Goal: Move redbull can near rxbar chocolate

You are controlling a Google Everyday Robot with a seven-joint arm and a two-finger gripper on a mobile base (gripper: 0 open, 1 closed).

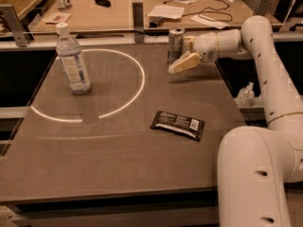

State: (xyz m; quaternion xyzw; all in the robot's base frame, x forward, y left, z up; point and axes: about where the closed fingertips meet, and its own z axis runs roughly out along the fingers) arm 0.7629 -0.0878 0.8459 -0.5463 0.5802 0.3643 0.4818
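The redbull can point(175, 39), a slim silvery can, stands upright at the far edge of the grey table, right of centre. My gripper point(180, 56) reaches in from the right at the can's level, open. Its near beige finger point(183, 63) lies in front of the can's lower right side, and the far finger is mostly hidden behind the can. I cannot tell whether a finger touches the can. The rxbar chocolate point(177, 125), a flat dark wrapper with a small white patch, lies flat nearer the front, well apart from the can.
A clear water bottle point(72, 60) with a white cap stands at the left, inside a bright ring of light point(137, 93) on the table point(118, 174). A wooden bench with papers and cables point(199, 11) is behind. My white arm point(265, 79) and base fill the right side.
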